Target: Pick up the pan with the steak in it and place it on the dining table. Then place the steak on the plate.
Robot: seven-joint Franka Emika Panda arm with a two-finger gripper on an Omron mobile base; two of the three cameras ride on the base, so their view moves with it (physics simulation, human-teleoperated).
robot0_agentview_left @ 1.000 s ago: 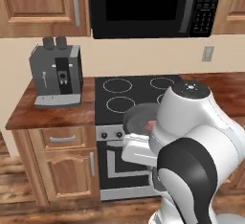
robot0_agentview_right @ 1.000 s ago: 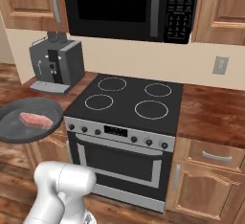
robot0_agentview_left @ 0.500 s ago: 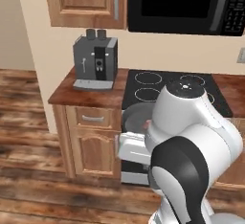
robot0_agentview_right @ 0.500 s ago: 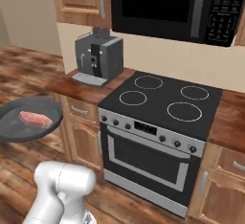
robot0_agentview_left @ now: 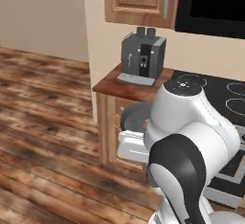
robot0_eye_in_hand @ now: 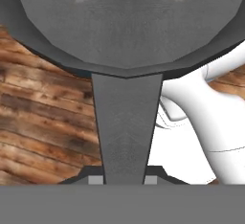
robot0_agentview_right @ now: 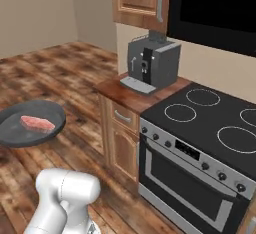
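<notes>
In the right base view, going from the left, the pan (robot0_agentview_right: 31, 125) hangs in the air over the wooden floor (robot0_agentview_right: 60, 73), well apart from the stove (robot0_agentview_right: 200, 143), and the steak (robot0_agentview_right: 37, 123) lies flat inside it, near the middle. In the hand view my gripper (robot0_eye_in_hand: 124, 179) is clamped on the handle of the pan, which runs straight up from between my fingers to the round body above. To the right stand the coffee machine (robot0_agentview_right: 150, 63) on its counter (robot0_agentview_right: 135, 90), then the stove. I judge I am in the carrying step: the pan is lifted and must go to the dining table. The next move asks me to keep the pan level, so the steak does not slide, until the table comes under it.
</notes>
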